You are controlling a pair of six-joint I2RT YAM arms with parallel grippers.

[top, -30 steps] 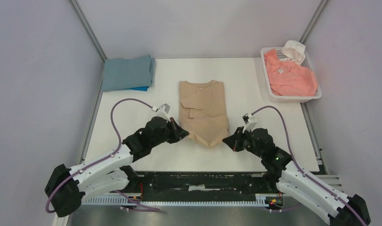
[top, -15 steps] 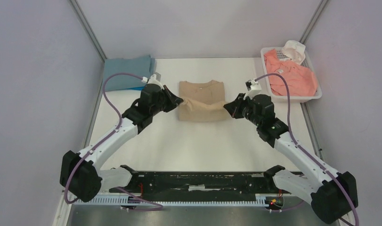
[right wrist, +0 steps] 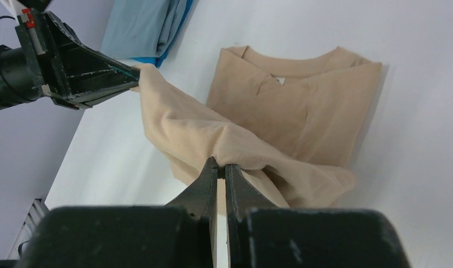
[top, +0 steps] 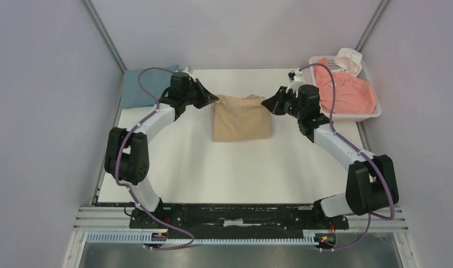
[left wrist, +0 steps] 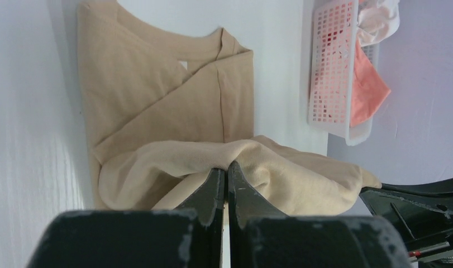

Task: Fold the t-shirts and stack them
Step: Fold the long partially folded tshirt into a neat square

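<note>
Your left gripper (top: pixel 215 101) is pinched tight on one hem corner of the tan soft cloth t-shirt (top: pixel 241 120), and your right gripper (top: pixel 265 104) is pinched just as tight on the opposite corner (each wrist view shows the fingers closed with a bunch of tan cloth between them). A second ago both held those corners down at the near end of the shirt, close to the arm bases. Since then you have swept the hem up and across to the far end, so the shirt now reads as a much shorter, squat rectangle in the middle of the white table (top: pixel 241 173). In my judgement the halving fold is nearly made but not finished. The carried edge hangs a little above the collar end, sagging softly between the two grips, and the neckline and folded-in sleeves lie uncovered beneath it. Lowering and letting go looks like what remains, then the move to the stack. Farther out, the folded grey-blue and bright blue shirts (right wrist: pixel 143 25) sit at the far left corner, and a crumpled salmon-pink shirt (top: pixel 349 95) waits in the white perforated plastic basket (top: pixel 351 116) at far right.
</note>
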